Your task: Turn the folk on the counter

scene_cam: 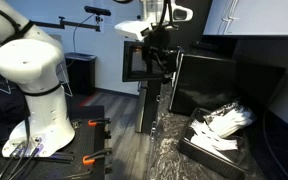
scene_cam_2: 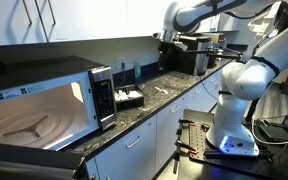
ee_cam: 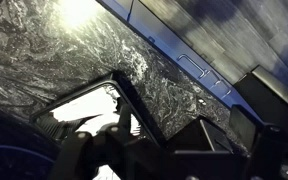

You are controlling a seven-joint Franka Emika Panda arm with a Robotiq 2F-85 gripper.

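The counter (scene_cam_2: pixel 149 108) is a long narrow black top with grey-white marbling; it also shows in an exterior view (scene_cam: pixel 174 150) and in the wrist view (ee_cam: pixel 84 50). A small pale thing, possibly the fork (scene_cam_2: pixel 161 90), lies on it just beyond the tray; it is too small to be sure. My gripper (scene_cam_2: pixel 170 42) hangs high above the far part of the counter, also seen in an exterior view (scene_cam: pixel 160 60). In the wrist view its dark fingers (ee_cam: pixel 149 145) stand apart with nothing between them.
A black tray (scene_cam: pixel 189 143) of white plastic cutlery sits on the counter (scene_cam_2: pixel 131 98) and at the lower left of the wrist view (ee_cam: pixel 119 85). A microwave (scene_cam_2: pixel 44 100) stands at one end. A black appliance (scene_cam_2: pixel 191 60) stands beneath the arm. White cabinets (scene_cam_2: pixel 154 140) run below.
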